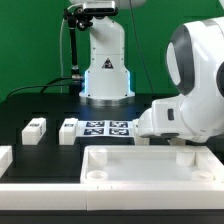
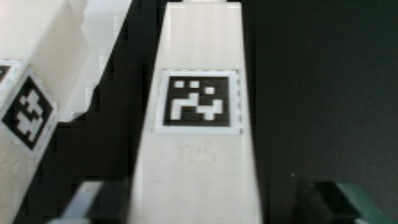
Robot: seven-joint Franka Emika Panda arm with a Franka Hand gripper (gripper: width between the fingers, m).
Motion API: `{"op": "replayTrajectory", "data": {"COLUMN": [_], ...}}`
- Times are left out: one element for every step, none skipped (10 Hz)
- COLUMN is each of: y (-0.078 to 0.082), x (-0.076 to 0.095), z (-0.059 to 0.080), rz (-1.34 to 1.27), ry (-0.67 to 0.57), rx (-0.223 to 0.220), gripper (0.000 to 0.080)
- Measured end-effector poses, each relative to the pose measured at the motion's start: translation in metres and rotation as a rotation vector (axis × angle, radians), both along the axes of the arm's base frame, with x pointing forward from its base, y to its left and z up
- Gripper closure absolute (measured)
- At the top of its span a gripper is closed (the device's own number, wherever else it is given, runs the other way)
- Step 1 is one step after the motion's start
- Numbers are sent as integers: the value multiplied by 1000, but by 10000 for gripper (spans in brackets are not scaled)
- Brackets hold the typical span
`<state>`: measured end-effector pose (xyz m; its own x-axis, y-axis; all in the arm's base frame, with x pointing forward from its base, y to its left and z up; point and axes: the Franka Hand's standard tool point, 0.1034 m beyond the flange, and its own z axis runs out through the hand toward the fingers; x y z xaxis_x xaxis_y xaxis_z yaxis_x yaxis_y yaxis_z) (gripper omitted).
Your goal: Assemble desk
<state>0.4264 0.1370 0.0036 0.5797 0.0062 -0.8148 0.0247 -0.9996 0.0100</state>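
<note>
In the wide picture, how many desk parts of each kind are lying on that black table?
Tabletop panel: 1
Short legs: 4
Total: 5, two of them partly hidden by the arm.

The tabletop [image 1: 150, 165] lies at the front, with the marker board [image 1: 105, 129] just behind it and the robot base [image 1: 105, 75] farther back. The second leg [image 1: 68, 130] lies just beside the board on the exterior view's left, the left leg [image 1: 34, 129] beyond it. In the wrist view, the centred leg [image 2: 196, 110] lies between the fingers of the gripper [image 2: 205, 205], touching neither, with a neighbouring leg [image 2: 32, 95] alongside.
</note>
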Motion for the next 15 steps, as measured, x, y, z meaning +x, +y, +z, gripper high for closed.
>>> {"op": "replayTrajectory", "data": {"y": [0, 0, 0, 0, 0, 0, 0, 0, -3, -7, -10, -13, -15, -12, -7], "x": [0, 0, 0, 0, 0, 0, 0, 2, 13, 33, 47, 49, 55, 62, 59], "z": [0, 0, 0, 0, 0, 0, 0, 1, 19, 45, 69, 93, 114, 124, 118], "rz": [0, 0, 0, 0, 0, 0, 0, -1, 6, 8, 13, 16, 22, 28, 60], "ry": [0, 0, 0, 0, 0, 0, 0, -4, -1, -39, -103, -131, -176, -244, -281], "rx": [0, 0, 0, 0, 0, 0, 0, 1, 16, 36, 60, 61, 66, 68, 63], "gripper": [414, 511, 511, 511, 511, 511, 511, 511, 511, 511, 511, 511, 511, 511, 511]}}
